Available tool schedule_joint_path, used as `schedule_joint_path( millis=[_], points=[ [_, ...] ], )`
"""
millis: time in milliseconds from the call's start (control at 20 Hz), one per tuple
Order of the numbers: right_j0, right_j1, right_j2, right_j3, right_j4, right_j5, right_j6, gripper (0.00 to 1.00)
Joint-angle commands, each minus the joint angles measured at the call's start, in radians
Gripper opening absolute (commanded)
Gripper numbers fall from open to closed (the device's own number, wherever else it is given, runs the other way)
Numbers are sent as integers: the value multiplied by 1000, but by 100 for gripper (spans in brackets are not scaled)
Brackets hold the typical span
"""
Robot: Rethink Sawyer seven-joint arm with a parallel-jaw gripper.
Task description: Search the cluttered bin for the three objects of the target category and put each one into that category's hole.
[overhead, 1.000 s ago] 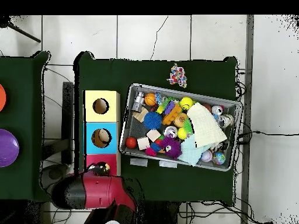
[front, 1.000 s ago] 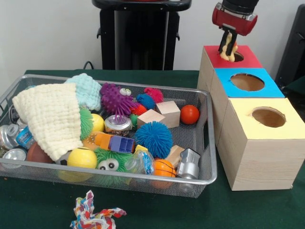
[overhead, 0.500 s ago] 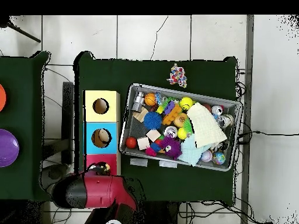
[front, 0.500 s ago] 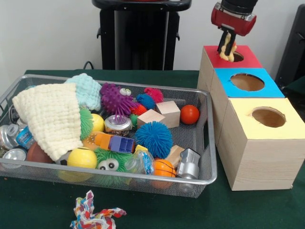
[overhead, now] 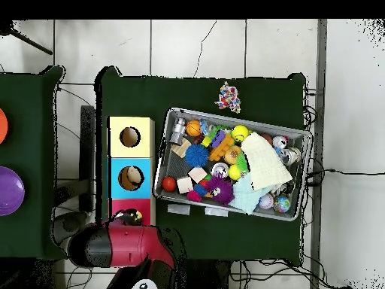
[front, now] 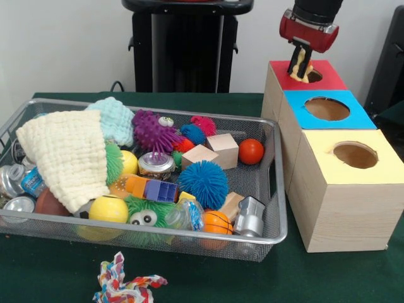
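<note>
Tool over red box hole, overhead arm visible

Blue and yellow holes stand open — bin packed tight.

Bin: wire mesh, metal, smooth bright rim. Three boxes: pale raw wood with visible grain on the sides, matt coloured tops, yellow, blue, red. Two wooden cubes, unfinished. Cream cloth and pale blue cloth: knitted, nubbly. Purple toy and blue ball: soft rubbery spikes. Orange ball: smooth, slight gloss. Cans at left: shiny metal. Table cover: dark green, matt cloth. Rope toy: braided fibre.
</note>
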Motion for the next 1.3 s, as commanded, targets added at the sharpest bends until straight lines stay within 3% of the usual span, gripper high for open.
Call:
schedule_joint_path(
  millis=[50, 450, 1300],
  points=[
    [-37, 99, 83, -34, 42, -72, 145, 0],
    [-35, 97, 110, -42, 77, -49, 158, 0],
    [-3, 36, 58, -65, 74, 74, 143, 0]
  ],
)
